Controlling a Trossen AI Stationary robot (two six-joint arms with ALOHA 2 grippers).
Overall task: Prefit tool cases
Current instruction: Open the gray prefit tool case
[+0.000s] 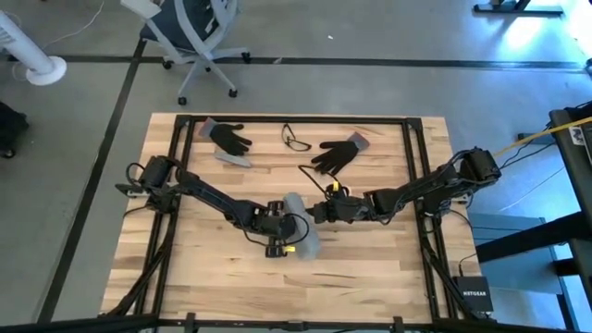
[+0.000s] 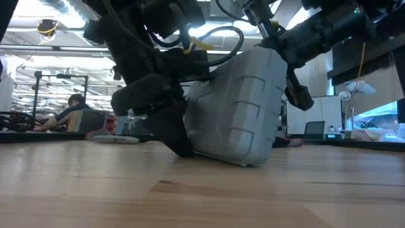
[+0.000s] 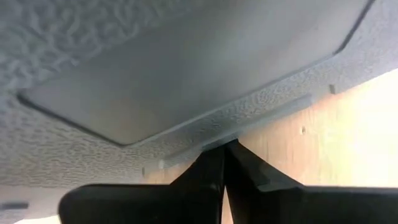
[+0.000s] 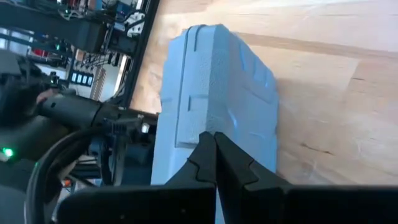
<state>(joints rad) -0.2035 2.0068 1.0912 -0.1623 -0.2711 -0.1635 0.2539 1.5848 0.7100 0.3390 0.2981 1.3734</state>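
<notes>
The tool case (image 1: 302,225) stands tilted mid-counter (image 1: 370,277) between the left end effector (image 1: 285,231) and right end effector (image 1: 313,212), both pressed together.

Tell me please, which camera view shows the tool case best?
The low view: the case stands tilted on the table, its ribbed side fully visible. The right wrist view shows one end and the ribbed side. The left wrist view shows only a textured face. The high view shows a small grey shape.
</notes>
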